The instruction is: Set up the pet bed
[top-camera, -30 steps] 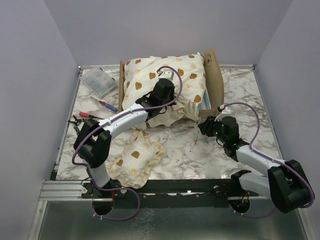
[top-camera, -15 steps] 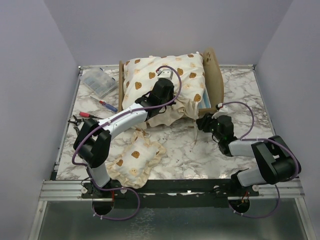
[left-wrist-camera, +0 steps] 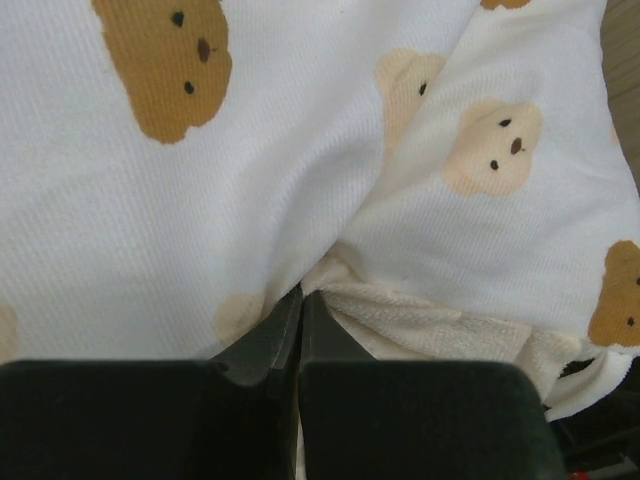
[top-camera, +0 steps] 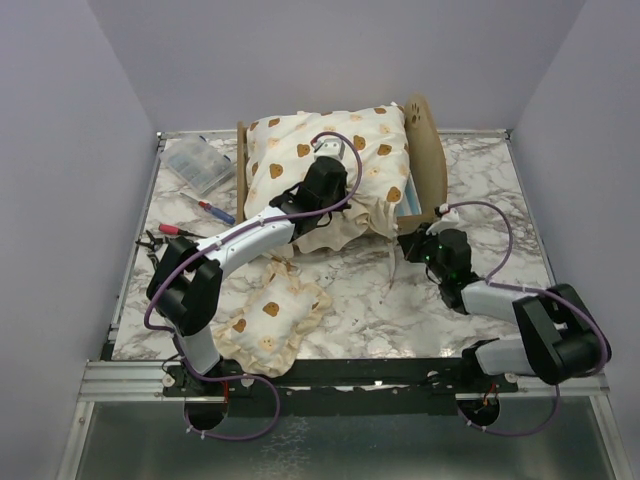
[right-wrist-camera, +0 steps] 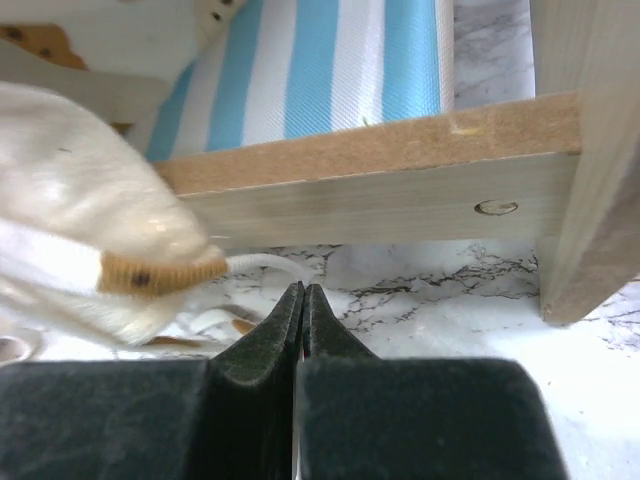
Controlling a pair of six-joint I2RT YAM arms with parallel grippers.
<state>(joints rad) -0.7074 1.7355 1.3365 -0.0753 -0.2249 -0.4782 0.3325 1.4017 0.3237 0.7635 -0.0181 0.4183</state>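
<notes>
Though seemingly light and stiff, pet bed [top-camera: 428,150], upper centre: grasp side rail [right-wrist-camera: 380,190]. Right hand [right-wrist-camera: 303,290] closed on cushion tie; left hand [left-wrist-camera: 301,296] closed against cushion [left-wrist-camera: 150,220].

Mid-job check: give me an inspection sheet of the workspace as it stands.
Surface: marbled table.
Job's things: bed at the back, cushion draped over it and spilling over its near side; pillow on the table in front.
Clutter: clear box, pen, red-handled tool, all at left.
Grippers: left gripper shut, tips on cushion; right gripper shut on a cushion tie, beside the bed's side board.
Cables: purple cable loops over each arm.
Surroundings: plain walls; metal rail at near edge.
</notes>
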